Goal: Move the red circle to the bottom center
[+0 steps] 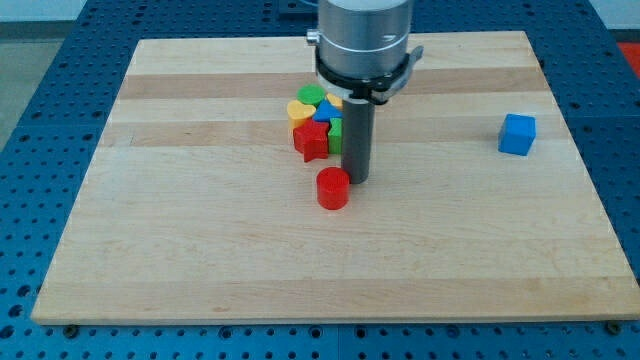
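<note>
The red circle [333, 188], a short red cylinder, stands on the wooden board [200, 250] very near the view's centre. My tip [356, 179] is down on the board right beside it, at its upper right edge, touching or nearly touching. The rod rises from there to the grey arm head at the view's top.
A cluster of blocks sits just above the red circle: a red star [311, 140], a yellow heart [300, 110], a green block [312, 95], a blue block [325, 112] and a green piece [337, 130] partly hidden behind the rod. A blue cube [517, 133] stands alone at the right.
</note>
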